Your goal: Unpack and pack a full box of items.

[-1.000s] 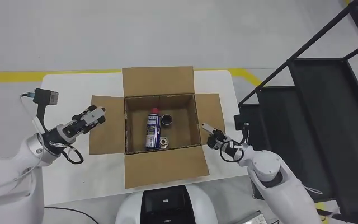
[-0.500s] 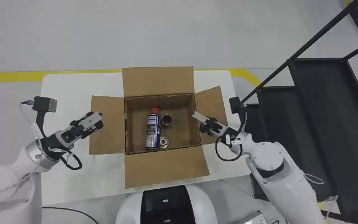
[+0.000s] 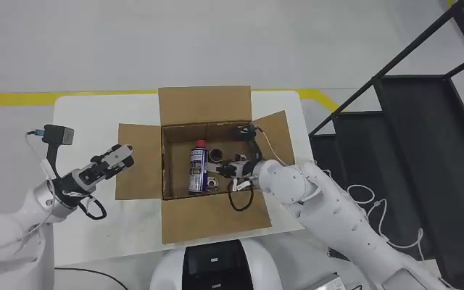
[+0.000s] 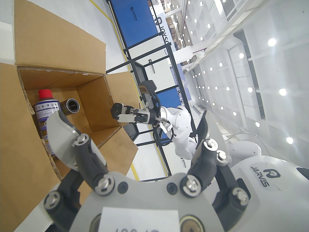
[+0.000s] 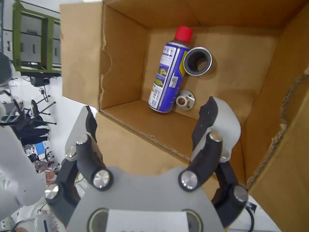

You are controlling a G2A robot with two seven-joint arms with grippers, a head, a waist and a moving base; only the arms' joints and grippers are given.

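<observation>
The box (image 3: 171, 164) is brown cardboard and sits open in the middle of the table (image 3: 87, 116), all four flaps folded outward. The flaps on its far, near and left sides lie about flat; the right flap (image 3: 274, 135) looks tilted up.

Three things lie on the box floor. A blue and white spray can (image 3: 196, 168) with a red cap lies on its side left of the box's middle, cap toward the far wall and base toward the near wall. A short dark metal ring (image 3: 216, 154) sits against the can's right side near the cap, touching it. A small silver flange (image 3: 212, 184) with bolt holes lies flat just beside the can's base, close to the near wall.

The right gripper (image 3: 221, 171) hangs inside the box opening, right of the can and near the flange, above the floor and touching none of the three things. Its two fingers (image 5: 214, 112) are spread wide with nothing between them. The right arm crosses the box's right wall over the near part of the raised flap.

The left gripper (image 3: 130, 152) is outside the box, over the outer edge of the left flap, pointing toward the box. Its fingers (image 4: 58, 126) are also spread apart and empty.

The table is white and juts out past the box flaps on all sides but the far one. Beyond the box's far side a yellow line (image 3: 29, 98) runs along the grey floor. Well to the box's right stands a black stair frame (image 3: 406, 116).
</observation>
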